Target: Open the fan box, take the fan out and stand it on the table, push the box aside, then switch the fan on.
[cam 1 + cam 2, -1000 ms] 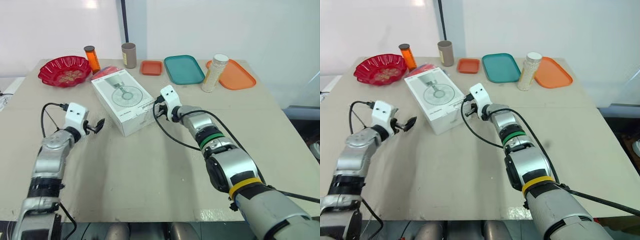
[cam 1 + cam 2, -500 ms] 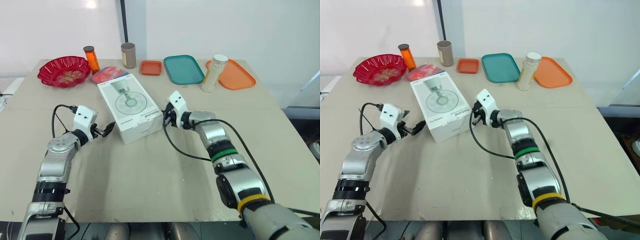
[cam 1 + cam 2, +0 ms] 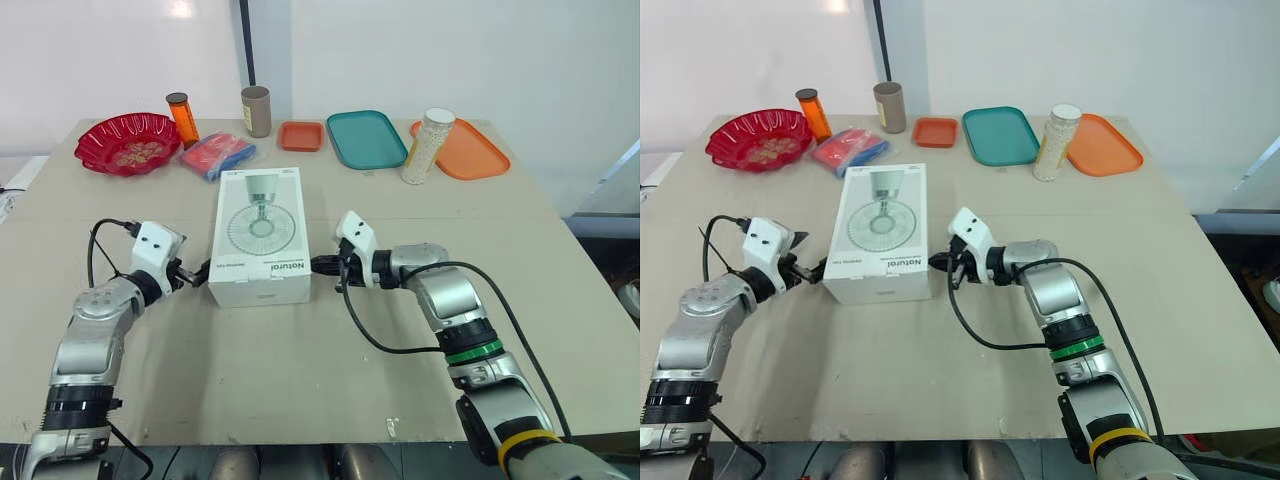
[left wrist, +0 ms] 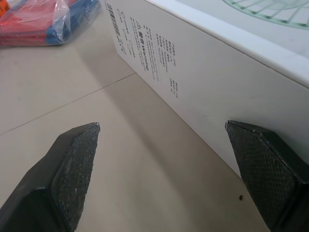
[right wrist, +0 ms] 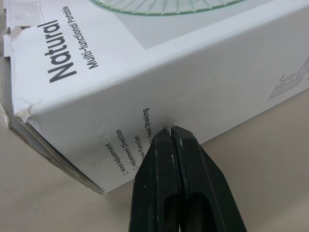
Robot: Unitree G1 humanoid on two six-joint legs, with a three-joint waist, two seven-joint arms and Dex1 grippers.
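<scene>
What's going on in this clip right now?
The robot is working on the white fan box, which lies flat and closed on the table. The right gripper has its jaws shut and its tip pressed against the box's right side, near the front corner. The left gripper sits at the box's left side with its jaws open, one finger close to the box wall. The fan has not been taken out yet.
</scene>
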